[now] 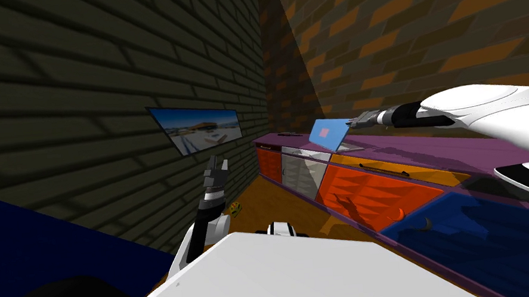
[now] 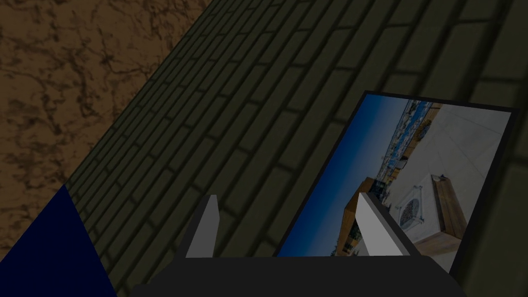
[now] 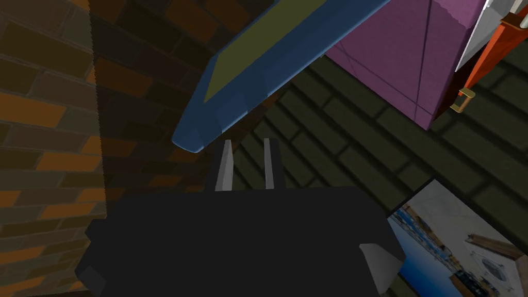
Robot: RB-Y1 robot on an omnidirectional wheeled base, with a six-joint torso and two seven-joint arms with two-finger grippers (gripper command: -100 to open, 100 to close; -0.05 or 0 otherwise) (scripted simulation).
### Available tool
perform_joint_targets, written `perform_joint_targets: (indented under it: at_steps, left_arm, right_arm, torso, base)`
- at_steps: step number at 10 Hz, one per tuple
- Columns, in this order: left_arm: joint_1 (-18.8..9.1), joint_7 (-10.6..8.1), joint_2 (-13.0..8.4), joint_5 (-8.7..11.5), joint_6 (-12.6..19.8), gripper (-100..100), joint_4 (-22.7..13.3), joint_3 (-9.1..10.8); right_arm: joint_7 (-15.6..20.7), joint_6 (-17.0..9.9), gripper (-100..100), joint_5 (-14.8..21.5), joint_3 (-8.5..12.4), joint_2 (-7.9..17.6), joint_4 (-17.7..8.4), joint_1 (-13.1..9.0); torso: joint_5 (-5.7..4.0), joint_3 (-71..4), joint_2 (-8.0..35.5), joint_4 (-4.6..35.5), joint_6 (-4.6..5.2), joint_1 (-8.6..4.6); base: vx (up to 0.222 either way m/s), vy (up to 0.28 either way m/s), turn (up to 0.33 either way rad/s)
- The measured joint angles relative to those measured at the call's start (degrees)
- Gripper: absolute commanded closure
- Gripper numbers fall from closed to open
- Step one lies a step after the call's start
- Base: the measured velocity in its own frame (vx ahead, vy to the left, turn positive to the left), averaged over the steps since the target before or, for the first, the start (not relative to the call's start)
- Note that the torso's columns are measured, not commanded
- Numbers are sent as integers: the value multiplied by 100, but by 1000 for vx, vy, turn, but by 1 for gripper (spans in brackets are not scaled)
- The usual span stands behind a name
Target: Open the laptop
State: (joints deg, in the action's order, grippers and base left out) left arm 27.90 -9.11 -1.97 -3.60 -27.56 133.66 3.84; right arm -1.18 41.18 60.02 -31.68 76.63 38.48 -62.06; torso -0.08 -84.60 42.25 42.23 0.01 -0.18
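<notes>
A laptop stands on the purple counter (image 1: 437, 152) near the corner of the room. Its blue lid (image 1: 329, 134) is raised at a slant over the grey base (image 1: 350, 147). My right gripper (image 1: 352, 122) reaches in at the lid's upper edge. In the right wrist view the fingers (image 3: 225, 165) are partly open with nothing between them, and the lid's blue corner (image 3: 268, 67) lies just beyond their tips. My left gripper (image 1: 216, 166) is held up beside the dark brick wall, away from the counter, with its fingers (image 2: 206, 227) open and empty.
Orange drawer fronts (image 1: 369, 194) and a blue cabinet door (image 1: 475, 239) line the counter's face. A framed picture (image 1: 199, 128) hangs on the dark brick wall. A small object (image 1: 235, 208) lies on the brown floor. A dark blue surface (image 1: 37, 235) is at the left.
</notes>
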Motion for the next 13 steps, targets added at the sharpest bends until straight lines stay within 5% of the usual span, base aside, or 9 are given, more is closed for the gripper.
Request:
perform_joint_targets:
  at_steps: [13]
  left_arm:
    - [0, 0, 0, 0, 0, 0, 0, 0]
  right_arm:
    - [1398, -836, -100, 713, -164, -215, 762, 33]
  torso:
    - [8, 4, 4, 5, -1, 16]
  base:
    - [-19, -69, 35]
